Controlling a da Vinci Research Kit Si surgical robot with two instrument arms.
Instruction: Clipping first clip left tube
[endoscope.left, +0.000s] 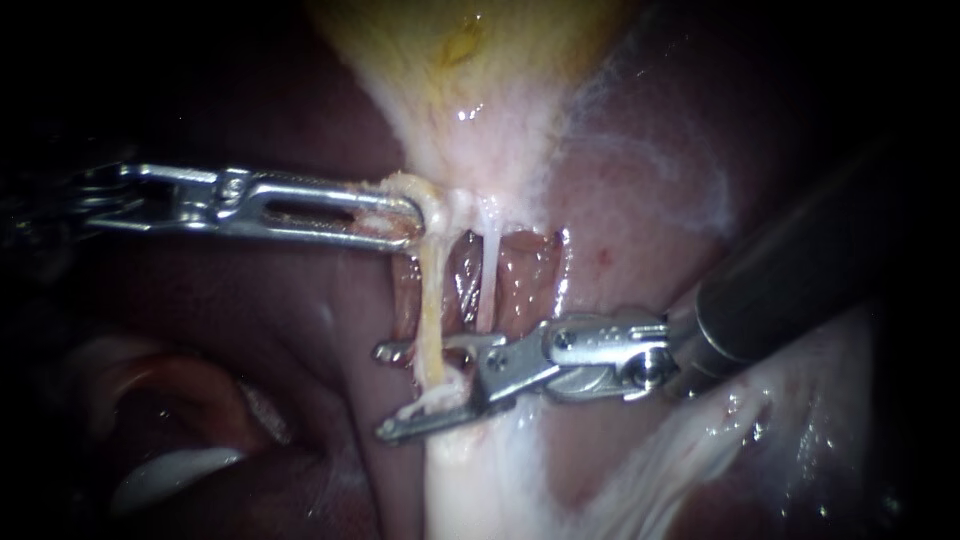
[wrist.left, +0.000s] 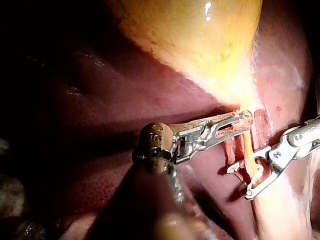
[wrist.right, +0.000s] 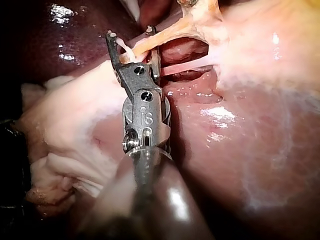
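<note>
Progress: mid-step, nothing fired. No clip shows on either tube. Left tube (endoscope.left: 431, 300), the yellowish one, runs from the gallbladder (endoscope.left: 460, 60) neck down to the pale sheet (endoscope.left: 470, 490) below, bare all along. Right tube (endoscope.left: 487, 280), thinner and whiter, sits just beside it and drops toward the hinge of my right instrument; can't tell if it touches there.

My left instrument (endoscope.left: 405, 212) comes in level, jaws clamped on neck tissue (endoscope.left: 405, 188) at the top of the left tube. The tube stands taut in front of the liver (endoscope.left: 250, 300) bed. Retraction looks set.

My right instrument (endoscope.left: 395, 392) has jaws apart, straddling the low end of the left tube. In the endoscope view one jaw passes behind the tube, and the other lies below it with a white shred (endoscope.left: 432, 402) draped on it. The gap is plain in the endoscope and left wrist views. The right wrist view agrees, with the tube crossing between the two tips. Can't tell whether a clip is loaded; too small.

Done, by my read: tube exposed, tensioned, jaws round the correct tube. Left to do: confirm the tips clear the far side and the right tube stays outside, squeeze, release, back out, check the clip sits across. Risk: the shred gets caught in the bite.
</note>
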